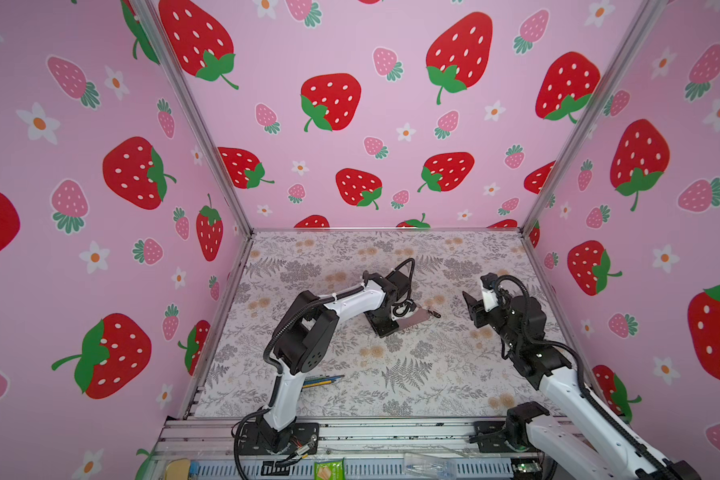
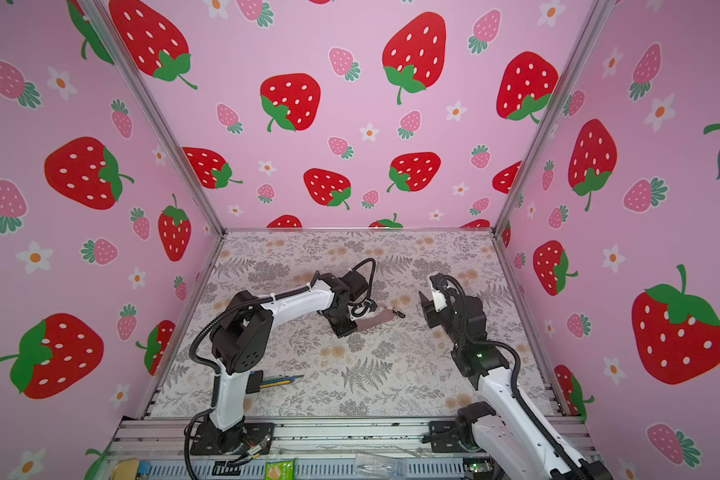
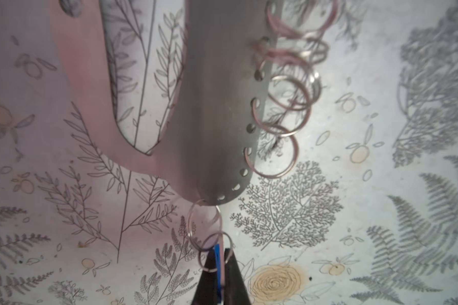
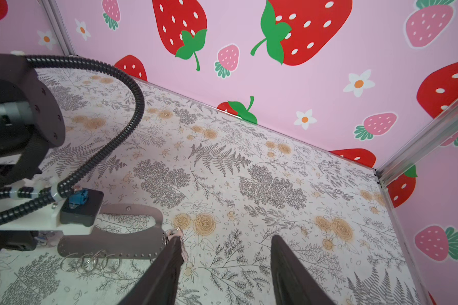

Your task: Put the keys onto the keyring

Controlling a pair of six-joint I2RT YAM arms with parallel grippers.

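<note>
— Where is the keyring?
— In both top views the keyring point(image 1: 414, 319) sits near the middle of the flowered table point(image 1: 391, 386), partly under the left arm's wrist. Whether it lies quite flat I cannot tell.

— What hangs on it?
— A row of holes runs along one edge, and several metal rings point(image 3: 283, 105) are threaded through them. At the rounded tip an end ring point(image 3: 204, 224) links to a small ring point(image 3: 214, 253), which leads to a blue tag point(image 3: 217, 264). The key behind that tag is hidden.

— And the left gripper?
— The left gripper point(image 3: 219, 254) has its fingers pressed together on the blue tag. Its arm reaches out over the middle, wrist bent down towards the table.

— The right one?
— The right gripper point(image 4: 226, 237) is open, with nothing between its fingers. It hangs above the table near the keyring's far end, apart from it in both top views. The arm stretches forward from the right.
</note>
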